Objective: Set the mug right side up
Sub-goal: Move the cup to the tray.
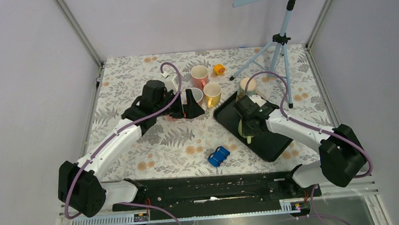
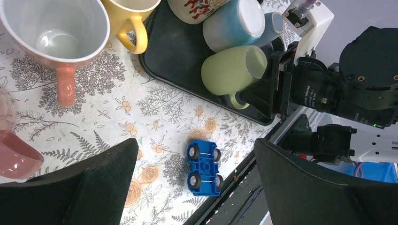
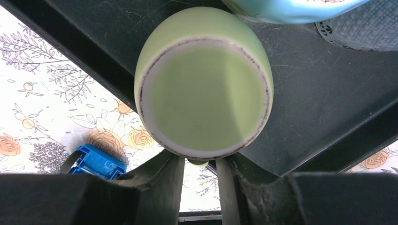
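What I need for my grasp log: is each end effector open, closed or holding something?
Left end effector: open, empty.
Right end effector: nearly closed around green mug handle; grip cannot be told.

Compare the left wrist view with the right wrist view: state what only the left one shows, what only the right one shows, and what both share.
Only the left wrist view: the pink mug standing open side up, the yellow mug beside it, and the left gripper with its fingers wide apart. Only the right wrist view: the narrow gap between the right gripper's fingers, with a bit of green handle showing in it. Both: the green mug with its base showing, the black tray, the blue toy car and the floral tablecloth.
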{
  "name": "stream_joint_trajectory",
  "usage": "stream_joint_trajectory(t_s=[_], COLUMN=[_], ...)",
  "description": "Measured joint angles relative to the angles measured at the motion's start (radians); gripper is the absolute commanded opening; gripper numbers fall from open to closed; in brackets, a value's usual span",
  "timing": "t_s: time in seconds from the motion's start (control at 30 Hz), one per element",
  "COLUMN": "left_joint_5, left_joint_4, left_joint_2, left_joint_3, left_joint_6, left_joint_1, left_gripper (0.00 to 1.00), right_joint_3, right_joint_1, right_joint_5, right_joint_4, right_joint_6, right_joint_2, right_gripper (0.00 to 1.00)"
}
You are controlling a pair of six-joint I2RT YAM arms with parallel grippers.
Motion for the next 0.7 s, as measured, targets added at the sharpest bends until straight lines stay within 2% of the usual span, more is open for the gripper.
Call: stream_joint_trajectory(t_s=[0.13,0.27,0.37,0.53,0.63,0.7], left_joint_5=[-0.005,-0.006,-0.013,-0.033,-0.046,-0.050], left_joint_4=[0.006,0.006,0.010,0.010,0.014,0.015], left_joint_2=[0.000,0.000,0.000,0.000,0.000,0.000], left_joint_3=[-0.007,-0.011,-0.013,-0.015,-0.022,-0.031], left_joint_6=[-0.006,-0.009,-0.010,-0.018,-0.027,-0.033], left_joint_1=[0.000,0.000,0.000,0.000,0.000,0.000], left_gripper=[0.99,0.99,0.99,0.99,0.99,0.99], right_joint_3=[0.000,0.000,0.000,-0.002,-0.006,-0.013], right_joint_1=[0.000,0.000,0.000,0.000,0.000,0.000], right_joint_5=[0.000,0.001,0.001,0.002,0.011,0.016], right_joint_4=[0.000,0.001,0.002,0.013,0.027,0.038], right_joint_6=[0.001,0.006,0.013,0.027,0.035,0.040], right_joint_2=[0.011,0.012,0.012,0.012,0.012,0.012], right_gripper=[0.38,0.30,0.28,0.28,0.34,0.35])
